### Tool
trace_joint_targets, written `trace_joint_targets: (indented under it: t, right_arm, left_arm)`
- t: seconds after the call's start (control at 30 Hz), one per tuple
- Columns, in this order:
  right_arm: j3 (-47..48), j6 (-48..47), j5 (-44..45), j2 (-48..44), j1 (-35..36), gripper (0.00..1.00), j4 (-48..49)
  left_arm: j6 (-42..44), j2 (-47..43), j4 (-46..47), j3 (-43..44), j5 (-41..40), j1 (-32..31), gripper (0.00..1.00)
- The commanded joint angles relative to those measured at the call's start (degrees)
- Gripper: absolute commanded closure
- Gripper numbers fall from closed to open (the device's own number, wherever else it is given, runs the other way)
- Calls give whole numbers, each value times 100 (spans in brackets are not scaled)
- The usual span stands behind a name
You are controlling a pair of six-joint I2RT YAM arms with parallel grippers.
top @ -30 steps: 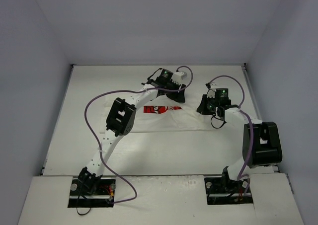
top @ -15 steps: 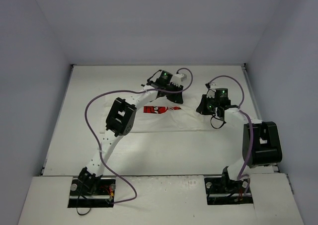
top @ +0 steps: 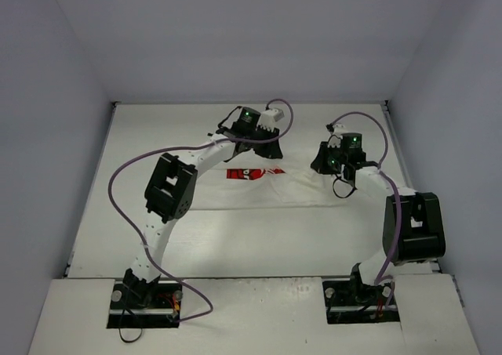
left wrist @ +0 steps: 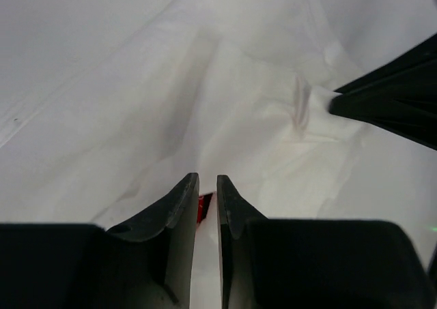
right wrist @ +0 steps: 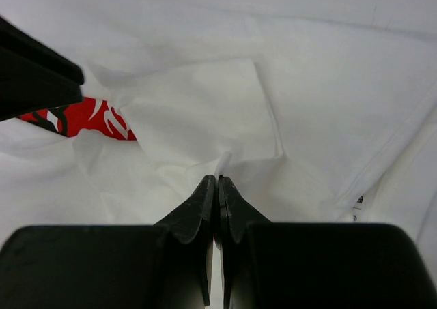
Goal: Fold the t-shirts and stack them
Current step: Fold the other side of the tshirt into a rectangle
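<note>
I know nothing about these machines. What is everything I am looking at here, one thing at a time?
white cotton t-shirt with a red square chest print: one, white and red, lying across the middle of the table
flat white table: one, white, under everything
plain walls: three, pale grey, on the table's left, far and right sides
purple cables: two, purple, one looping off each arm
left arm: one, white and black, reaching over the print
right arm: one, white and black, reaching in from the right
left fingers: two, black, nearly closed above the shirt
right fingers: two, black, closed on a fold of the shirt
</note>
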Motion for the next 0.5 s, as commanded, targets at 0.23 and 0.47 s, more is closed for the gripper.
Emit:
trace_joint_targets:
  t: [0.23,0.47]
  right_arm:
    - [106,36,57,-289,-53,99,299]
    - [-234,4,5,-307,-46,99,330]
  left_arm:
    - [-777,-1176,1423,-1399,-2,160,86]
    - [-112,-539,388,68,-131,152,48]
